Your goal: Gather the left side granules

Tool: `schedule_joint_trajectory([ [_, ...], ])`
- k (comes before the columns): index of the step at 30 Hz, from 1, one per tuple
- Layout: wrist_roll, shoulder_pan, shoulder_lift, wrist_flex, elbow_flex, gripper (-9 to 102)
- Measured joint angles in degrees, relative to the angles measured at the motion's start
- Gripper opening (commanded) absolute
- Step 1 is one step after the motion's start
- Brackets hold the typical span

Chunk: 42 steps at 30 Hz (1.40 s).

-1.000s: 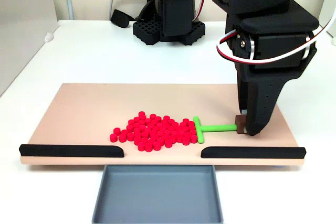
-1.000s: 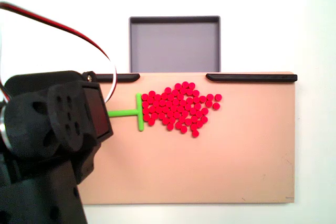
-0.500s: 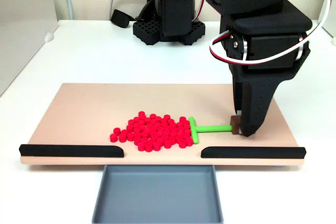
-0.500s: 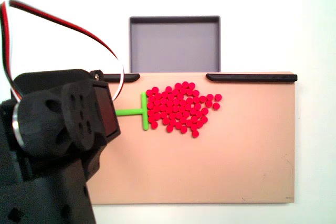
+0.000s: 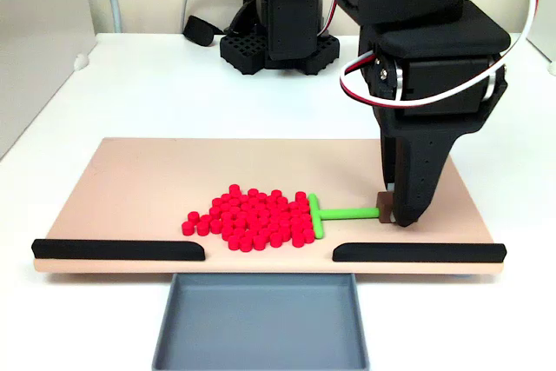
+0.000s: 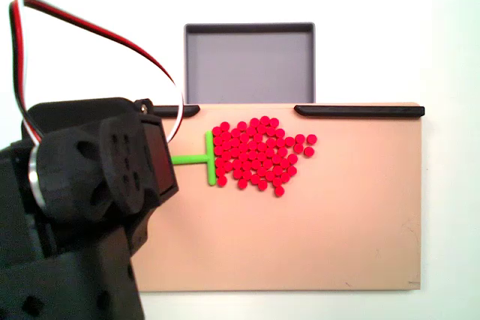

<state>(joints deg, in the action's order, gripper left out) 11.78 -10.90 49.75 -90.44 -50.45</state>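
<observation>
Red granules [image 5: 256, 217] sit in one dense cluster on the tan board [image 5: 139, 180], toward its front edge in the front fixed view, mostly straight behind the gap between the two black rails. In the top-down fixed view the granules [image 6: 259, 154] lie just below the rail gap, a few strays at the cluster's right edge.

Green T-shaped pusher [image 5: 334, 213] lies flat on the board, crossbar touching the right side of the cluster in the front view; stem runs right to a small brown block [image 5: 383, 206]. In the top-down view the pusher [image 6: 204, 159] has its crossbar against the cluster's left side, and the stem goes under the arm body.

End effector [image 5: 401, 213] points down, tip at the board surface right at the brown block. It looks to be gripping the block, jaws narrow, but the contact is partly hidden, so cannot tell for sure how closed it is. Black arm [image 6: 90, 200] covers the lower left of the top-down view.

Left rail [image 5: 117, 250] and right rail [image 5: 417, 252] run along the board's front edge. Grey tray [image 5: 261, 319] sits on the white worktop [image 5: 156, 84] just in front of the gap; same tray [image 6: 250, 61] is above the board in the top-down view. Arm base [image 5: 278, 36] stands behind the board.
</observation>
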Motion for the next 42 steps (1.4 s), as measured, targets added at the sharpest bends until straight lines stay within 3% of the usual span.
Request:
schedule_joint_trajectory([
  [21,-0.4,-0.3,0.0,0.0,0.0,0],
  [42,3.3,-6.5,2.6,-1.8,-0.3,0],
])
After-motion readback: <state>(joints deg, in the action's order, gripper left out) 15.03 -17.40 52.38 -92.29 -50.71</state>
